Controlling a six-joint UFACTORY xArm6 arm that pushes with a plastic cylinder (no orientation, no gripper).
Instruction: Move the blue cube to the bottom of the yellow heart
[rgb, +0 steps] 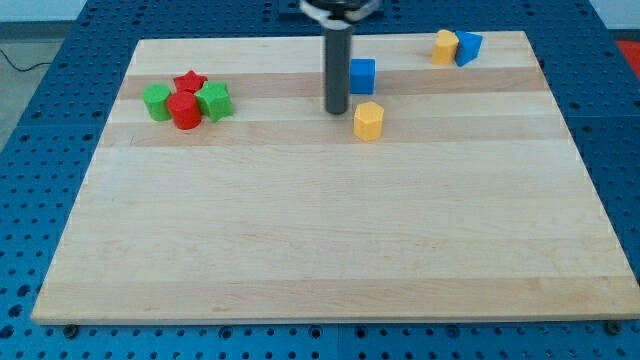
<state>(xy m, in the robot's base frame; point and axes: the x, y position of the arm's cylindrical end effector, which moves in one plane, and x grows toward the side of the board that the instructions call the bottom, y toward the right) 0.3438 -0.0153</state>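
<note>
Far to the left of my tip (336, 111) sits a tight cluster — a green block (156, 102), a red star (190, 82), a red cylinder (185, 111) and a green star (214, 101). My tip is a bare rod, holding nothing. The blue cube (362, 76) lies just right of it, slightly toward the view's top; a yellow hexagon (368, 120) sits just right and slightly below. Farther right — the yellow heart (445, 46) touches a blue block (468, 47).

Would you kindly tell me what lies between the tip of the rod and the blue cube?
Nothing: in the camera view, my tip sits just to the view's left of the blue cube, slightly lower, with only bare board between them. The yellow hexagon lies below the cube.
</note>
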